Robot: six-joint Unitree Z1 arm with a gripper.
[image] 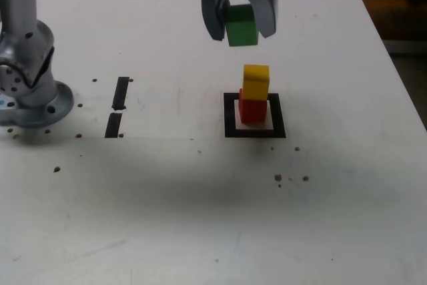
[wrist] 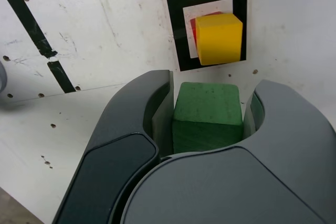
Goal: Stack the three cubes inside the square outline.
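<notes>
The hand (image: 240, 28) is clamped on the green cube (image: 241, 25), holding it in the air between its two dark fingers (image: 215, 11), above and a little farther back than the stack in the exterior view. In the wrist view the green cube (wrist: 207, 116) sits snugly between the jaws, with both inner faces pressed against its sides.

On the white table (image: 200, 218) the square outline (image: 254, 115) lies right of centre in the exterior view. Inside it stands the red cube (image: 253, 109), and the yellow cube (image: 255, 81) rests on top of it, set slightly askew so that a strip of red shows past its edge in the wrist view.

Two short black tape strips (image: 117, 106) lie to the exterior view's left of the outline, well apart from it, and the arm's metal base (image: 30, 78) stands at the far left.
</notes>
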